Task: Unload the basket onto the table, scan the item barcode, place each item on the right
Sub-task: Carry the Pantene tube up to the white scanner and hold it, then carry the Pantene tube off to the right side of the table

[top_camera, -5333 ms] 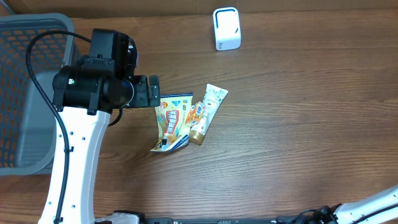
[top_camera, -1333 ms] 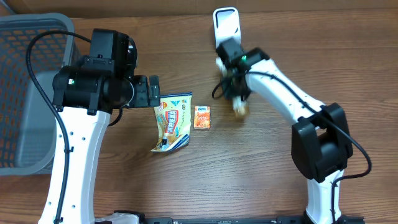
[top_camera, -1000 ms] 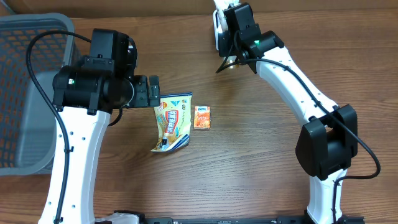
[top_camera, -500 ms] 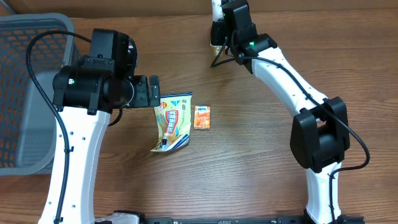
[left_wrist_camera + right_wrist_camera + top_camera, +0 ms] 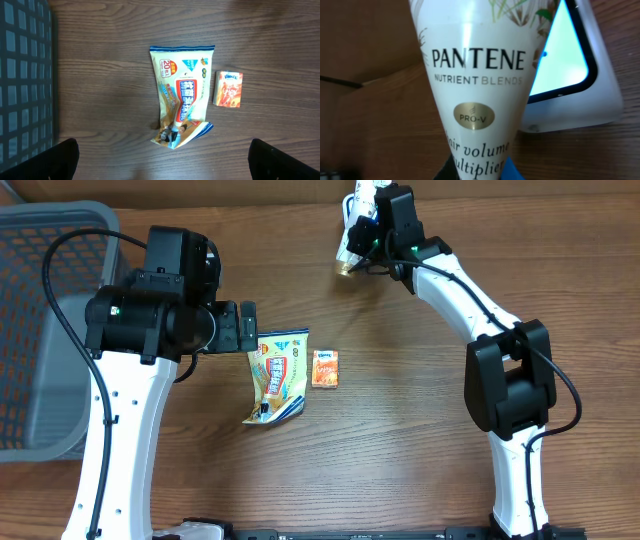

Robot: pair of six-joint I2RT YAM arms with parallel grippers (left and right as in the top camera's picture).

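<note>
Top centre of the overhead frame, we logged the right gripper (image 5: pixel 360 242) clamped shut on the Pantene tube (image 5: pixel 475 90), held up over the wooden table (image 5: pixel 420 440). Right wrist view: the tube filled the middle of the frame, label upright and facing the camera. The white barcode scanner (image 5: pixel 592 102) sat behind it at upper right, screen lit, with the tube overlapping its left side. We could not tell whether tube and scanner touched. No barcode was readable on the side we saw.

Left gripper (image 5: pixel 172 162) hung over the centre-left of the table, fingers (image 5: pixel 62 160) spread wide apart, holding nothing. Below it lay a wet-wipes packet (image 5: pixel 182 107), crumpled at its lower end. Just right of it, not touching, lay a small orange box (image 5: pixel 229 89). Grey mesh basket (image 5: pixel 50 330) sat at the far left edge, well apart from the packet.
</note>
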